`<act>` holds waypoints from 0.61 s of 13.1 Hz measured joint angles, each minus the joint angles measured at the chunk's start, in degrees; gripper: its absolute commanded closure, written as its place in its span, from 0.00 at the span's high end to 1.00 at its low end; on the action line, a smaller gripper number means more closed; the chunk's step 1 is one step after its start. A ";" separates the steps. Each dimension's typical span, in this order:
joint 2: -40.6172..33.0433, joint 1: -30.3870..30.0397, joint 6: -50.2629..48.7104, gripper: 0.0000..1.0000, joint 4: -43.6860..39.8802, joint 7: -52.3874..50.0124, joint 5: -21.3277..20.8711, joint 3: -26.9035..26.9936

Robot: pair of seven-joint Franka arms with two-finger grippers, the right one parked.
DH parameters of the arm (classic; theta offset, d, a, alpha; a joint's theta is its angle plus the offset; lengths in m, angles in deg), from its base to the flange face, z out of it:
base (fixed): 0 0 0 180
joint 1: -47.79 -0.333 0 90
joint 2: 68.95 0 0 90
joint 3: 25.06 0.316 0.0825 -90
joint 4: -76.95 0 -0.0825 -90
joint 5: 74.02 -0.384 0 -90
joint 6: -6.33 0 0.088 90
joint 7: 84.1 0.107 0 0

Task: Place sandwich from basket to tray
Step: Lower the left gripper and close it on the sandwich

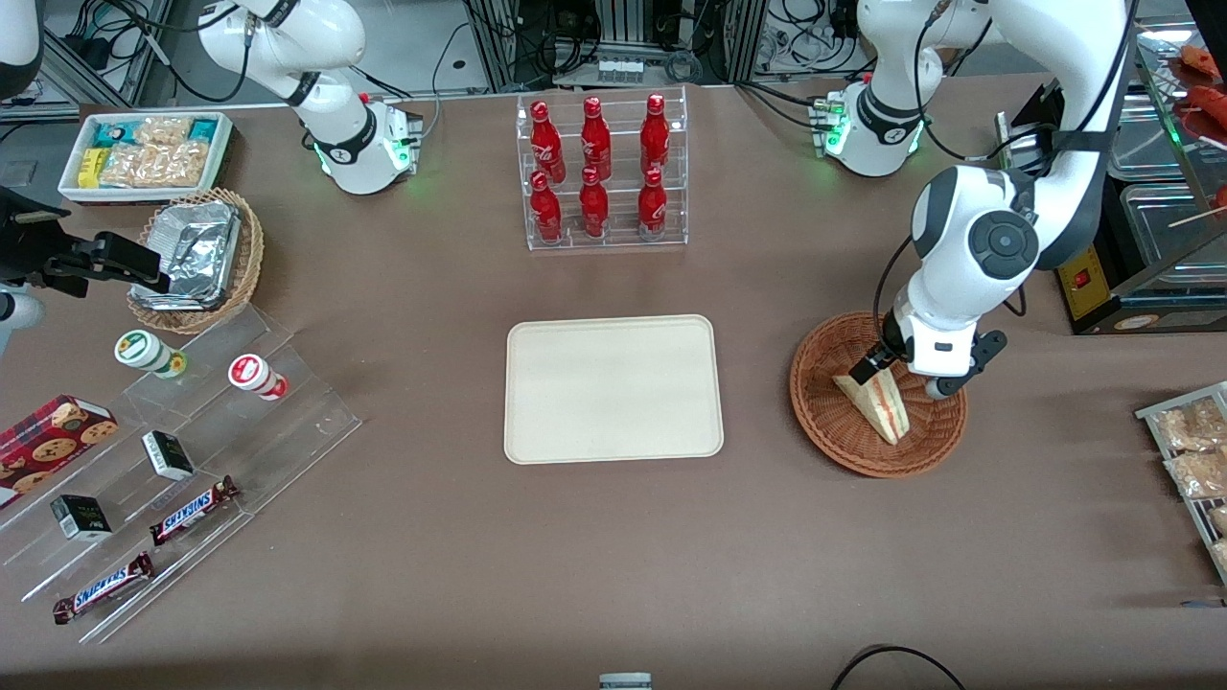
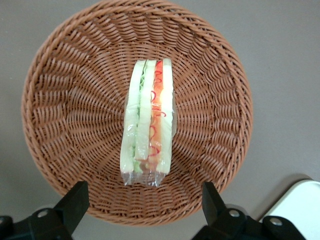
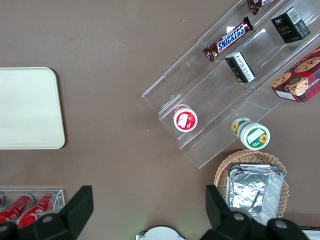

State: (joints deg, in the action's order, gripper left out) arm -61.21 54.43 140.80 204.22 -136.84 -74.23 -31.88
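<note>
basket (image 1: 844, 436): the arm covers part of its rim.
sandwich (image 1: 877, 402): its top end sits under the gripper (image 1: 896, 369).
gripper: only two finger (image 2: 75, 200) tips show in the wrist view, spread wide.
tray (image 2: 300, 207): only one corner shows in the wrist view.
cookie box (image 1: 48, 441): cut off at the picture's edge.

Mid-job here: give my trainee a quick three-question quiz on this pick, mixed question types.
1. True or false: the sandwich lies in the basket.
2. The gripper is: A) open above the basket, B) shut on the sandwich, C) over the tray.
3. What stands in the clear rack farther from the front camera than the tray?

Key: 1. True. 2. A. 3. Red bottles.
</note>
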 measured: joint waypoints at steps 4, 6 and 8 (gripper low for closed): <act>3.57 -0.04 2.66 1.00 0.07 -0.27 -0.03 1.48; 5.25 -0.05 3.80 1.00 0.07 -0.27 -0.06 1.81; 6.60 -0.04 4.43 1.00 0.06 -0.28 -0.06 2.00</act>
State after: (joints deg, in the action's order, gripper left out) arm -54.61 54.38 145.24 204.28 -137.12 -74.29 -29.88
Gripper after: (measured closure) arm 0.000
